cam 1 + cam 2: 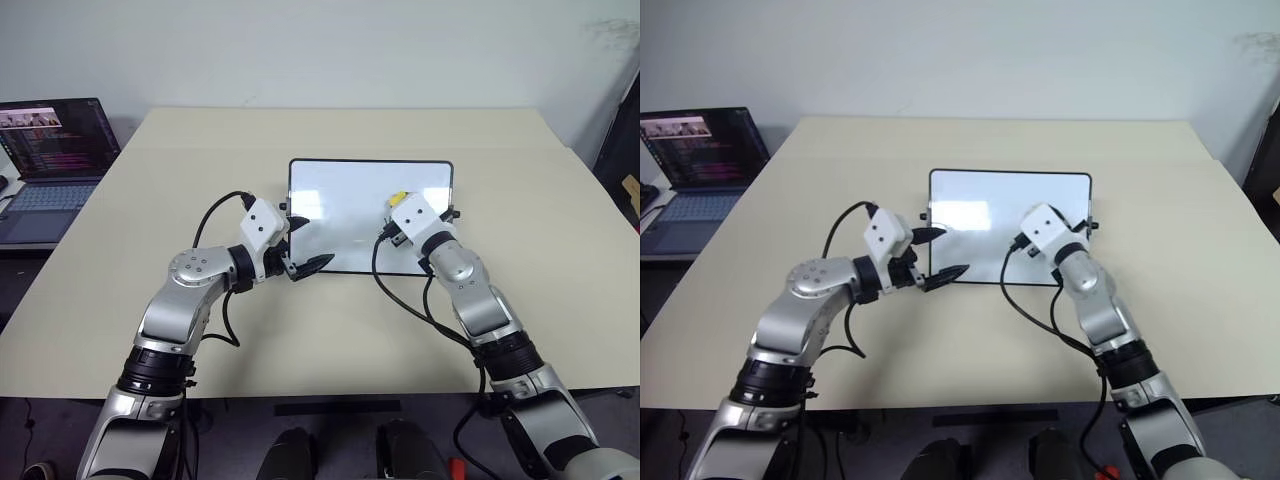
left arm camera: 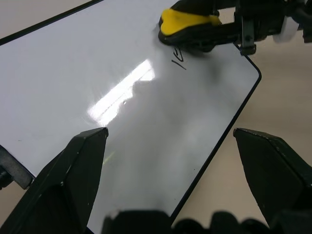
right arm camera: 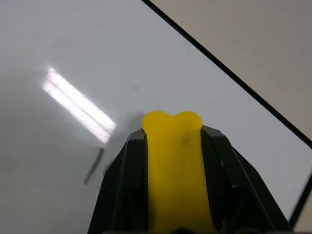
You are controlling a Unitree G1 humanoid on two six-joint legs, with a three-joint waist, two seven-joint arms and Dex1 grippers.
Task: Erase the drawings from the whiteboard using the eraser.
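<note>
Jaws of my right gripper clench the small yellow block eraser, long axis forward along them, over the glossy black-framed whiteboard; left gripper jaws released.

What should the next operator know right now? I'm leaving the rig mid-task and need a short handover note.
Right hand: shut on the small bright yellow eraser, which is over the right part of the glossy white black-framed whiteboard.
Left hand: open, empty, at the board's near left edge.
Board stands tilted on the beige table.
Done: most of the surface looks clean.
Left: a short black marker stroke beside the eraser.
</note>
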